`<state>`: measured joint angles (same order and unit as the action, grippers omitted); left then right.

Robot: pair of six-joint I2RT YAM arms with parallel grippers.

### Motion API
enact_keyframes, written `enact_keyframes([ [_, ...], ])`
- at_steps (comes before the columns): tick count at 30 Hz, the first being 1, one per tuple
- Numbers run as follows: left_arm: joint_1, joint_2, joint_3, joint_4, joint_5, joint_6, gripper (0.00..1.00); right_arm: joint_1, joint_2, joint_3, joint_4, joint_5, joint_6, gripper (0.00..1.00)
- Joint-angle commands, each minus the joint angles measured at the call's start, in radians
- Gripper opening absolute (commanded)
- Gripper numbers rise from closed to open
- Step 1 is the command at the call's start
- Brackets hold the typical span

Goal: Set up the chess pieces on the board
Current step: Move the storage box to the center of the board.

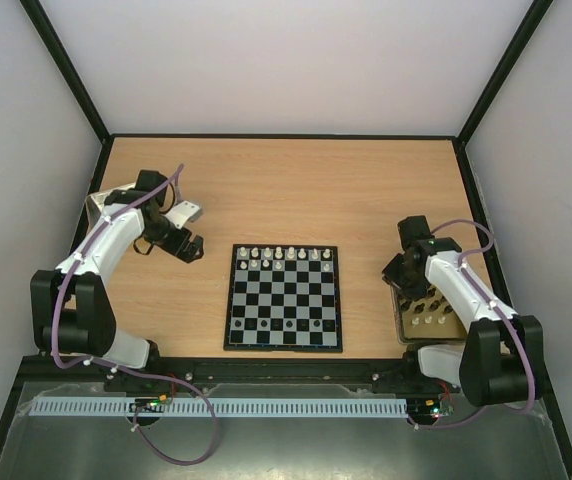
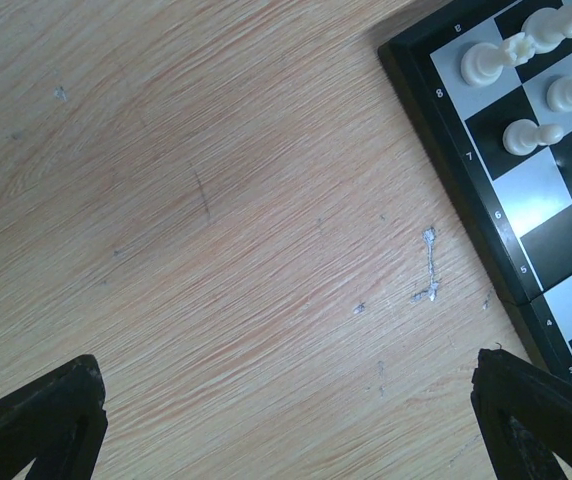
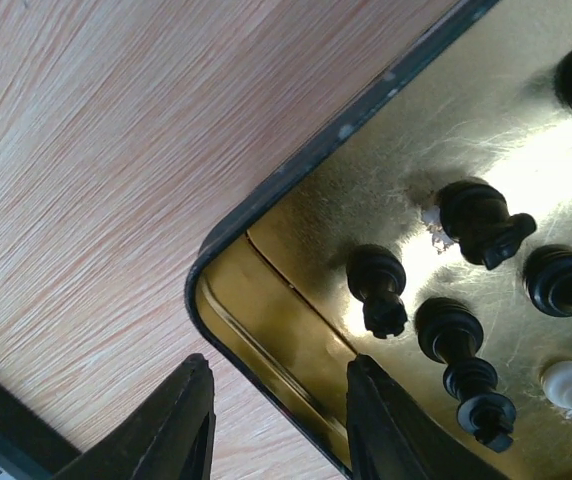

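Right claw (image 3: pixel 281 405), left claw (image 2: pixel 291 420), one board (image 1: pixel 284 300), one tin (image 3: pixel 266 290), white chess pieces (image 1: pixel 281 253)

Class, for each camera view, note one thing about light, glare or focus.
Top external: soft even light across the board. Left wrist: table grain crisp, fingers of the left gripper dark, blurred. Right wrist: bright glare on the gold tin floor.

Table (image 1: pixel 296 180): light wood-grain top. Board (image 1: pixel 284 297) lies flat at ctr, near front edge, square to it. Gold tin (image 1: pixel 407 328) on R side, also near front edge, well apart from board. Small silvery scuff marks (image 2: pixel 428 268) on wood just beside board's L edge.
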<state>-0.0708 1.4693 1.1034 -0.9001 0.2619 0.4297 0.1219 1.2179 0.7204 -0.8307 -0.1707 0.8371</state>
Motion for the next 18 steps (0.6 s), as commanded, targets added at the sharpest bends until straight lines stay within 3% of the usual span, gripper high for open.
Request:
enact_keyframes([
  [1, 0.006, -0.018, -0.014, -0.004, 0.007, -0.012, 0.99, -0.001, -0.039, -0.034, 0.0, -0.066, 0.013, 0.35],
  [9, 0.006, -0.025, -0.014, -0.002, 0.009, -0.012, 0.99, 0.017, -0.064, -0.084, 0.043, -0.146, 0.079, 0.34],
  [18, 0.006, -0.048, -0.041, 0.003, 0.005, -0.011, 0.99, 0.038, -0.027, -0.032, 0.087, -0.193, 0.154, 0.31],
])
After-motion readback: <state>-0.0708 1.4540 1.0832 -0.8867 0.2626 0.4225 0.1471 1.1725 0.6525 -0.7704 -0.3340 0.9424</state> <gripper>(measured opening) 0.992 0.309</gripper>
